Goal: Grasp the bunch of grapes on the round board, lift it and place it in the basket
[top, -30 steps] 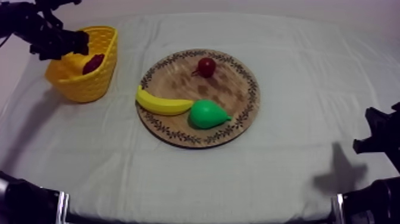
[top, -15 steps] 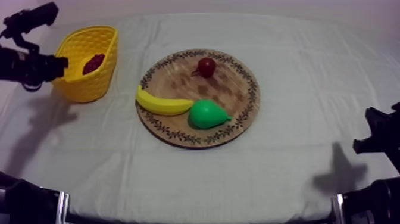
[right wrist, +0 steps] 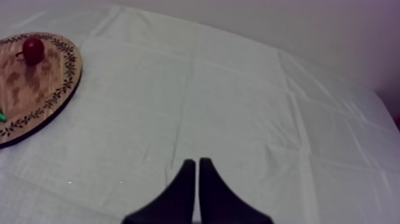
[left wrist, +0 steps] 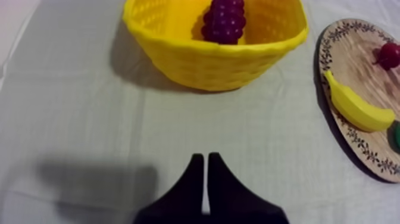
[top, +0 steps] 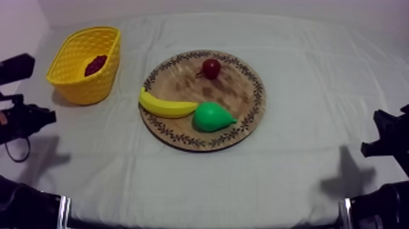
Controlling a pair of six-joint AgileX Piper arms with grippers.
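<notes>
Left gripper [left wrist: 205,156] fingers are seen pressed together over bare cloth, nothing held; right gripper [right wrist: 193,161] is noted likewise. Beyond, the bunch of grapes [left wrist: 224,21] is found lodged inside the yellow basket [left wrist: 220,65]. It is judged light, stiff and knobbly, best pinched across its middle.

1. Light is soft and even, from overhead; the cloth [top: 292,122] reads bright grey-white with no harsh glare.
2. Top view: the left arm [top: 21,119] and the right arm [top: 389,143] each throw a soft grey shadow on the cloth, toward the near edge.
3. The yellow basket [top: 91,85] has a dark shadow at its base, on its outer side.
4. The wooden board [top: 243,116] has a thin shadow under its near rim.
5. Left wrist view: a wide dim shadow lies just beside the left gripper [left wrist: 205,158].
6. Right wrist view: purple-pink cast on the far background, with faint shading in the cloth's creases.
</notes>
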